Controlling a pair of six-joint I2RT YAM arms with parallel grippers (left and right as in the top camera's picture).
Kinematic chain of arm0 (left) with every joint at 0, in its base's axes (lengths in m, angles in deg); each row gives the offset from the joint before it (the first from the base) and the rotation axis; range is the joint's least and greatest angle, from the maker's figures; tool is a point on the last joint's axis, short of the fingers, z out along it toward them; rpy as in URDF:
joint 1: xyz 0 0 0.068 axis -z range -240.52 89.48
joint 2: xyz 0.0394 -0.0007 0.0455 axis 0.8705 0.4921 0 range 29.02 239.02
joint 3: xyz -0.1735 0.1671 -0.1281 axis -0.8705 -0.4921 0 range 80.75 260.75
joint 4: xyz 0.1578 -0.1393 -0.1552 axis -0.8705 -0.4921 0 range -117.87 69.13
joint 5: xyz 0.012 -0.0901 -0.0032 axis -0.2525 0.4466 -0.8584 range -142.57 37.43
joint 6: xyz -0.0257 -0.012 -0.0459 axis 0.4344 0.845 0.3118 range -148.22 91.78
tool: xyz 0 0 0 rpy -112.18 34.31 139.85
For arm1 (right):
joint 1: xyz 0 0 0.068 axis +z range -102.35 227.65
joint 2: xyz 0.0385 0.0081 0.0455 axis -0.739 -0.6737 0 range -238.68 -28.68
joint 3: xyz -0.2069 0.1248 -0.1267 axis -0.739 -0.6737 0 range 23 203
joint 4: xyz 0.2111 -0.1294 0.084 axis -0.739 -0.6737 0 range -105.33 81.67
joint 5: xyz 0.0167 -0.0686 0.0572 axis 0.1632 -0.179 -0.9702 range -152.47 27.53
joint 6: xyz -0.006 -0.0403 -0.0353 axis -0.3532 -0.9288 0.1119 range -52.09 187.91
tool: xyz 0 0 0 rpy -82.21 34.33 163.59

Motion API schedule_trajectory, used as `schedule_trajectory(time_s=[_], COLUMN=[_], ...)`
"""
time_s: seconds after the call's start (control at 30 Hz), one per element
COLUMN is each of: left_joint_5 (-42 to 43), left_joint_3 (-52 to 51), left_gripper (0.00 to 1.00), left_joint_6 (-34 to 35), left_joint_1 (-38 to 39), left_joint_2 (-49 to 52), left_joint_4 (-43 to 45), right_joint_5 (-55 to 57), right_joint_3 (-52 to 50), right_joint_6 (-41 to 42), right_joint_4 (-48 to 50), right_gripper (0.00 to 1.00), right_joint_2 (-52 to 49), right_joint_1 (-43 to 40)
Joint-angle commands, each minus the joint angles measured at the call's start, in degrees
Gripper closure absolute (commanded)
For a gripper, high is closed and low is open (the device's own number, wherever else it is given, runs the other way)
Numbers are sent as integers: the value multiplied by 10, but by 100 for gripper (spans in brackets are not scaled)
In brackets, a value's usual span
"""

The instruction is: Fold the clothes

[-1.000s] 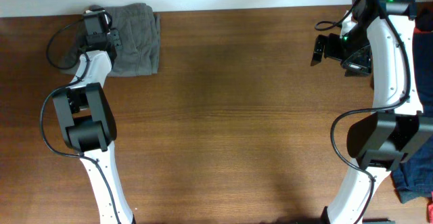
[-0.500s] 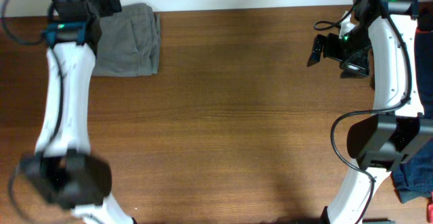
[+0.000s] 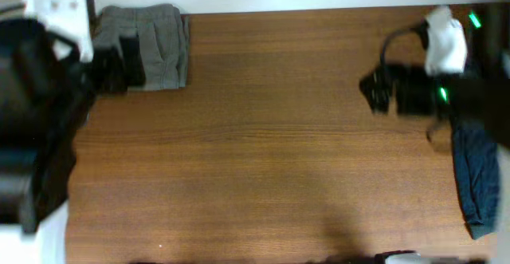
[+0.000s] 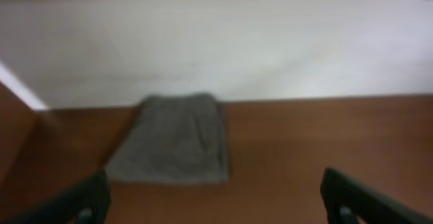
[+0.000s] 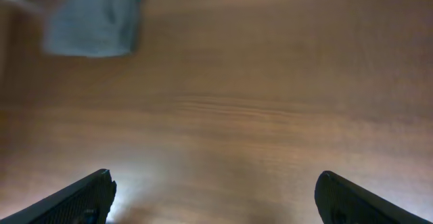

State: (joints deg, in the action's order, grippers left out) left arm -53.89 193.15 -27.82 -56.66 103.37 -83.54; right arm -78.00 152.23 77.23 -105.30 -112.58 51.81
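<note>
The grey-olive shorts [image 3: 155,47] lie folded into a compact rectangle at the table's far left corner. They also show in the left wrist view [image 4: 174,148] and small at the top left of the right wrist view [image 5: 95,17]. My left gripper [image 3: 127,61] is open and empty, raised just left of the shorts; in its own view the fingers [image 4: 216,207] are spread wide with the shorts between them. My right gripper [image 3: 374,92] is open and empty over the right side of the table, fingers [image 5: 216,200] wide apart. Both arms are motion-blurred.
A dark navy garment [image 3: 476,180] hangs at the table's right edge. A white wall [image 4: 216,41] runs behind the table's far edge. Brown wooden tabletop [image 3: 271,144] lies between the arms.
Both arms have risen fast, blurred now. The folded shorts have not moved. The navy garment at the right is still partly covered.
</note>
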Motion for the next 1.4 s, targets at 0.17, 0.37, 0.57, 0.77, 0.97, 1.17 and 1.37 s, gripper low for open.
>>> schedule_trajectory(time_s=[0.17,0.37,0.57,0.77,0.97,1.17,1.37], left_joint_5=[96,141,215,230,230,230,230], left_joint_3=[-42,-197,-421,-586,-636,-638,-638], left_gripper=[1,1,1,1,1,1,1], left_joint_6=[1,19,19,44,45,45,45], left_joint_1=[1,1,1,1,1,1,1], left_joint_2=[-116,-241,-386,-493,-508,-506,-506], left_joint_4=[-80,-51,53,134,157,155,155], right_joint_5=[23,23,23,43,151,161,161], right_joint_3=[-115,-208,-305,-390,-430,-446,-449], right_joint_6=[37,43,51,59,103,103,103], right_joint_4=[-3,-3,-1,33,96,109,109], right_gripper=[1,1,1,1,2,1,1], right_joint_2=[167,269,347,422,461,459,459], right_joint_1=[37,37,37,37,37,37,37])
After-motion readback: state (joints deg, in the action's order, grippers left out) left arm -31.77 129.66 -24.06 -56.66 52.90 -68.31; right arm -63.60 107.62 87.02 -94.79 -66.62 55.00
